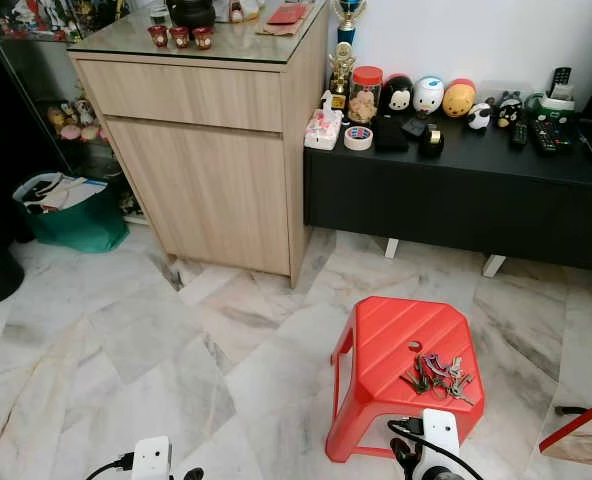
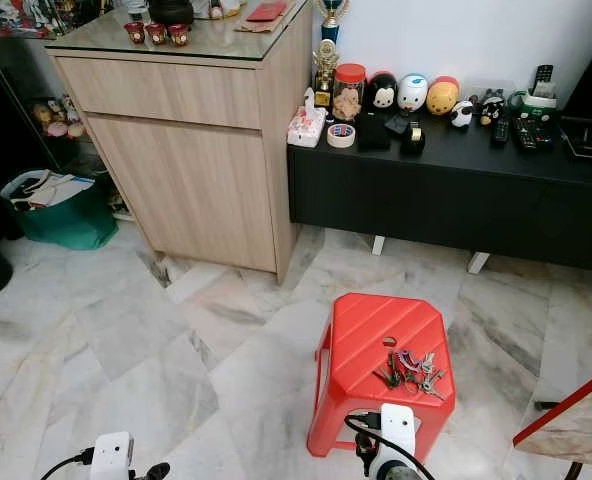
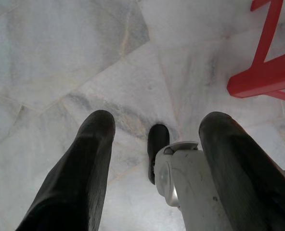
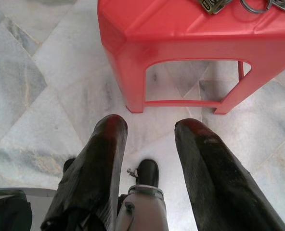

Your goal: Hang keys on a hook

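Lying on the red stool (image 1: pixel 396 345), the keys (image 1: pixel 436 376) look like several metal keys; both end effectors released.

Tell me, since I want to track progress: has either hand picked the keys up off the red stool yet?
No, the keys lie on the red stool, and the right hand hangs open above the floor.
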Controlling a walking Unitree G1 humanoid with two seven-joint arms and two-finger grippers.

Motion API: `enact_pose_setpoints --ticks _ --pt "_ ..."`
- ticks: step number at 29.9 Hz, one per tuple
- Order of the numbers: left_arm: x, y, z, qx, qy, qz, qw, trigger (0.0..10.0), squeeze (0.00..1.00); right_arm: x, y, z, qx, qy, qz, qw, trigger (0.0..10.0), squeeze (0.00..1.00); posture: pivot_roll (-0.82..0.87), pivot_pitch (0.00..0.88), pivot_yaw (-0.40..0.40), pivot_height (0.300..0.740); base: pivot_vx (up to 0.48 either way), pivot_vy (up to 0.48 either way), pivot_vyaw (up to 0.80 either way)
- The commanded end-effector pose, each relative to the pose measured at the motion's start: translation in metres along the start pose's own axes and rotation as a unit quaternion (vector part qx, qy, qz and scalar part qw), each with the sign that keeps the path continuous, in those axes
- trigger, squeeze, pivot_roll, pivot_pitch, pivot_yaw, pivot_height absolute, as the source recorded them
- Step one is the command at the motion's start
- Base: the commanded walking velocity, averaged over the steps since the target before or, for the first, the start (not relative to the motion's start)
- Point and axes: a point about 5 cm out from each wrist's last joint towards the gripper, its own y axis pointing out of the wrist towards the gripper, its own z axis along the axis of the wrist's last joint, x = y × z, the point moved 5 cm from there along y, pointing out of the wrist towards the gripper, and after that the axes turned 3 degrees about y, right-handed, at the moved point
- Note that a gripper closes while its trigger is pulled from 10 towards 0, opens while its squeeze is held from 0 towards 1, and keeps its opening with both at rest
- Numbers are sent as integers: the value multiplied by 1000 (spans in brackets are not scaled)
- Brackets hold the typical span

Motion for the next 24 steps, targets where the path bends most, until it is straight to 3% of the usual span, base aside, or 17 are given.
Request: enact_pose_setpoints --ticks 1,4,11,16,21,24 --pt "-2 -1 -2 0 -10 3 1000 10000 0 2 -1 -4 -8 -2 -3 1000 10000 0 97 31 -13 740 0 0 -744" --pt "-3 -1 -2 1 -12 5 1000 10000 0 2 0 -2 -4 -4 -3 1000 10000 0 100 37 -15 740 0 0 -735" --pt "-3 -1 -2 3 -13 4 1000 10000 0 2 0 0 4 -2 -5 1000 10000 0 101 42 -16 740 0 0 0" --pt "-2 -2 -3 3 -16 4 1000 10000 0 3 -1 -1 -1 -1 -7 1000 10000 0 102 45 -18 740 260 0 0" --pt "-2 -2 -4 3 -17 4 1000 10000 0 3 -1 -1 -1 -1 -6 1000 10000 0 101 47 -17 740 266 0 -661" --pt "-3 -2 -6 -2 -8 8 1000 10000 0 3 -1 0 3 -3 -5 1000 10000 0 101 47 -17 740 165 0 0"
